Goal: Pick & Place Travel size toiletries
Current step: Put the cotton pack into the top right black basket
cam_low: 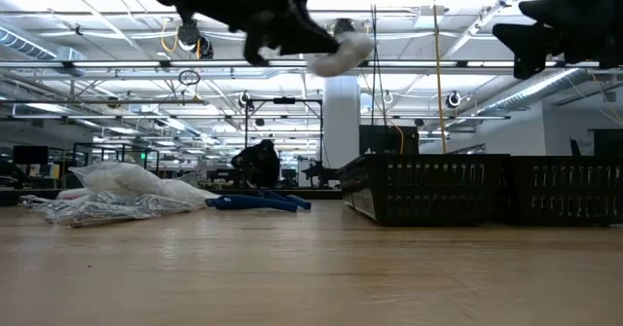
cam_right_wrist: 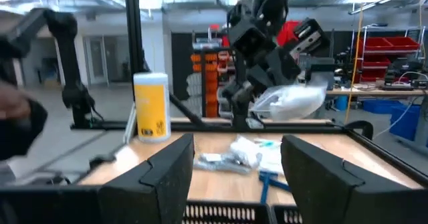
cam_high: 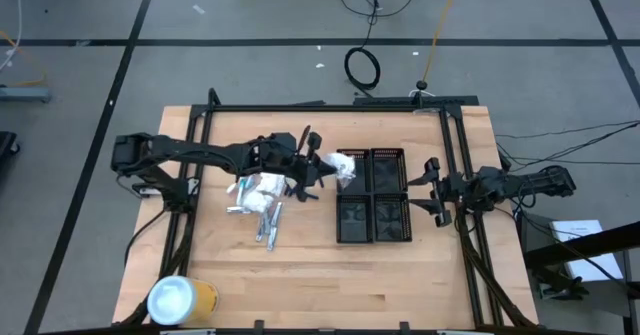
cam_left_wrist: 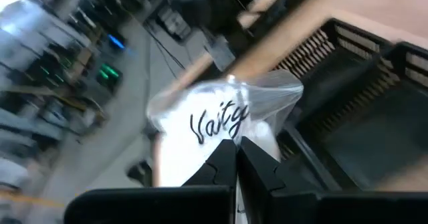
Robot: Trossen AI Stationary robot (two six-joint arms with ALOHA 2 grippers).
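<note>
Between the clenched fingers of the left gripper point(cam_left_wrist: 235, 158) a crinkly clear-white packet point(cam_left_wrist: 221, 120) is pinched, high up. Just ahead sit the black gridded trays point(cam_high: 372, 195). It should be lowered gently, then let go.

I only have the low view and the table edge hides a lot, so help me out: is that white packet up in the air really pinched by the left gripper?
Observer: Yes. The left wrist view shows the left gripper shut on the clear packet.
Operator: Is it over the trays yet?
Observer: From above, the packet hangs at the far-left corner of the black trays, over the rear left compartment's edge.
Operator: What is the right arm doing?
Observer: The right gripper waits open just off the trays' right side, holding nothing.
Operator: Much left to move?
Observer: A pile of toiletries still lies on the wood left of the trays, with blue razors beside it.
</note>
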